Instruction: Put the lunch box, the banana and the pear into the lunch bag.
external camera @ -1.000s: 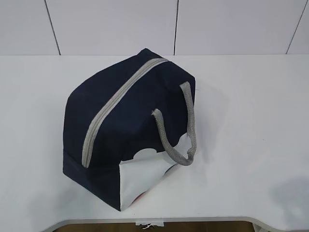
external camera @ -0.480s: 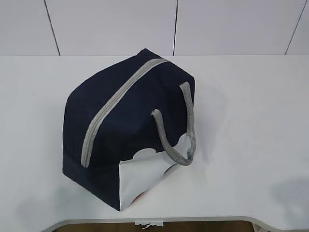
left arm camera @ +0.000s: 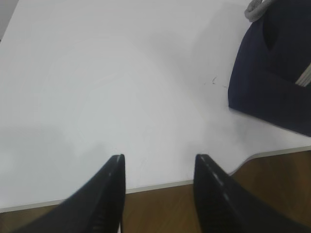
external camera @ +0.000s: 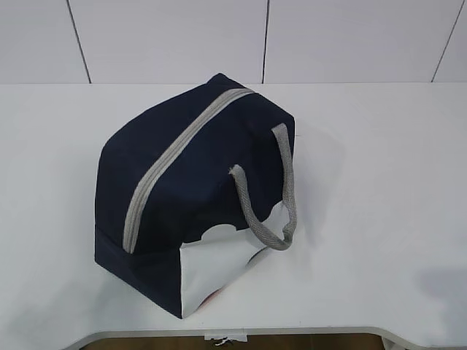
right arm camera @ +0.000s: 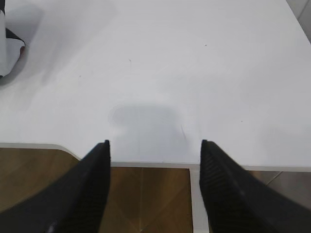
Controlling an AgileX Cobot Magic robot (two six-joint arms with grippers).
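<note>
The navy-blue lunch bag stands on the white table, its grey zipper shut along the top and a grey handle hanging over the white side panel. Its corner shows in the left wrist view and a white edge in the right wrist view. The lunch box, the banana and the pear are not in view. My left gripper is open and empty over the table's front edge. My right gripper is open and empty over the front edge too. Neither gripper shows in the exterior view.
The table's front edge and brown floor lie below both grippers. A white panelled wall stands behind the table. Faint shadows fall on the table at the front right.
</note>
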